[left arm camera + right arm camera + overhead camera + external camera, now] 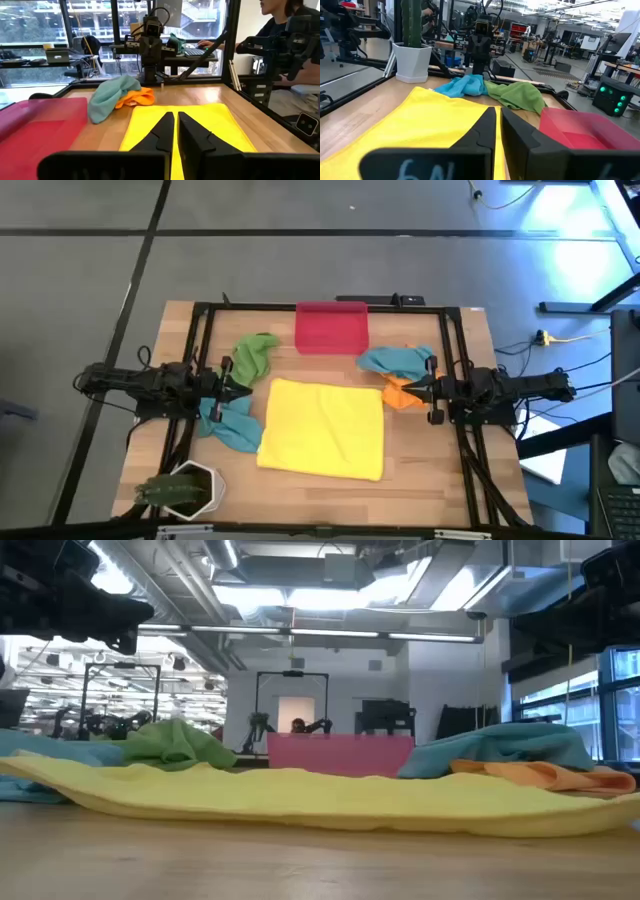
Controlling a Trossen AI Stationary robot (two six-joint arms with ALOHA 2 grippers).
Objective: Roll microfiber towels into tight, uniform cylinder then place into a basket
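Towels lie sorted for work, from left to right across the table [430, 470]. The left gripper [240, 392] waits at the left edge with its fingers [162, 132] clenched on nothing, pointed inward over the yellow towel's [322, 428] near side. Just beside it a teal towel [228, 424] sits bunched below, and the green towel [254, 354] is crumpled above; both seem pushed aside so they do not foul the roll. The yellow towel is spread flat in the middle, open and unrolled, probably laid out this way to give a straight edge to start from. Behind it, at the far edge, the basket [331, 327] stands empty, near enough for a finished cylinder to be dropped in. Further right, a second teal towel [396, 361] lies heaped over the orange towel [398, 393], likewise kept clear. The right gripper [412, 391] mirrors the left, fingers [487, 127] pressed together and holding nothing.
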